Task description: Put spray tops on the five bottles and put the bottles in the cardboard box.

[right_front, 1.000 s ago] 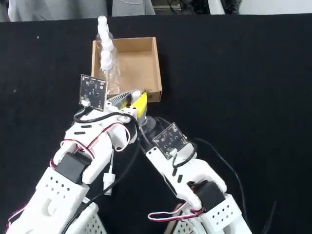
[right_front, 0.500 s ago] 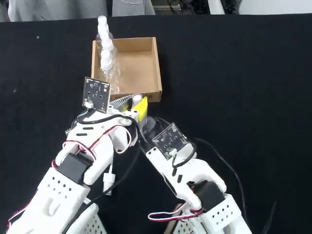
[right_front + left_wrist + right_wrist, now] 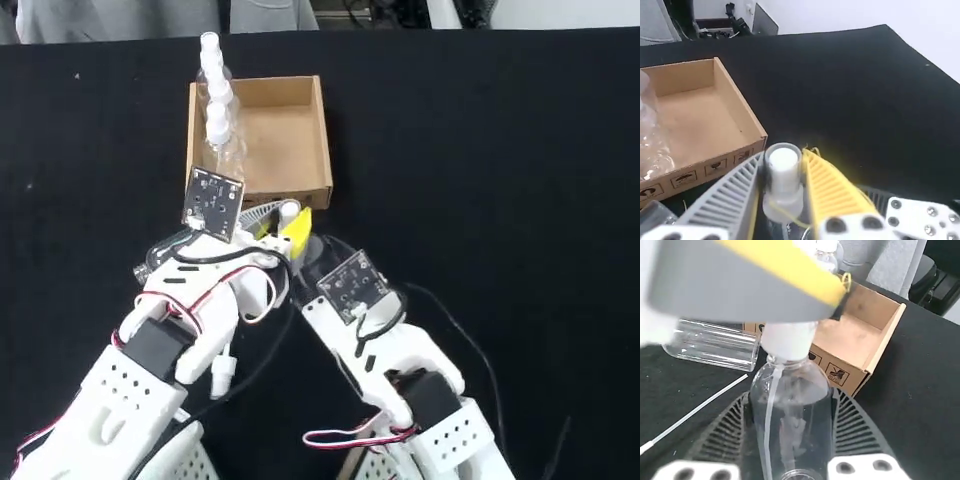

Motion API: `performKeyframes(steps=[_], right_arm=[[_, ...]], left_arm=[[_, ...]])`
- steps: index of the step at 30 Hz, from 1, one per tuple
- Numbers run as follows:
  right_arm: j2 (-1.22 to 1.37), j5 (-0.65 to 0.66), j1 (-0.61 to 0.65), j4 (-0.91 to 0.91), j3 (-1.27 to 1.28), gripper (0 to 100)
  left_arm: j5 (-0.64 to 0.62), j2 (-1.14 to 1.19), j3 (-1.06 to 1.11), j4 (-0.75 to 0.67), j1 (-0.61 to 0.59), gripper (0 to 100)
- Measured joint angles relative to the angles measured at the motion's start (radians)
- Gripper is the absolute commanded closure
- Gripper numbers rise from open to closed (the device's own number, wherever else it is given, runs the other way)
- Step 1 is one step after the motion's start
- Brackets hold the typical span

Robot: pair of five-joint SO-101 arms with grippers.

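Left end effector [image 3: 784, 162] pinches the spray top [image 3: 783, 175], which sits on the neck of the bottle [image 3: 792, 435] clamped by the right end effector [image 3: 791, 396], just beside the cardboard box [image 3: 285, 150]. Best bet: keep the top square to the neck, twist with no side load
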State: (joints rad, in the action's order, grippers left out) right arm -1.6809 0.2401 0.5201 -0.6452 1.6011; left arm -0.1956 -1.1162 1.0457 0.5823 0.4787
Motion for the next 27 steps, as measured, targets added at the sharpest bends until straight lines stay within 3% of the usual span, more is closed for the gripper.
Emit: performKeyframes(steps=[16, 27], right_arm=[[0.0, -0.002, 0.0, 0.014, 0.0, 94.1], [0.0, -0.003, -0.002, 0.018, 0.0, 94.1]], left_arm=[[-0.058, 0.002, -0.048, 0.135, -0.057, 83], [-0.137, 0.002, -0.06, 0.135, -0.089, 75]])
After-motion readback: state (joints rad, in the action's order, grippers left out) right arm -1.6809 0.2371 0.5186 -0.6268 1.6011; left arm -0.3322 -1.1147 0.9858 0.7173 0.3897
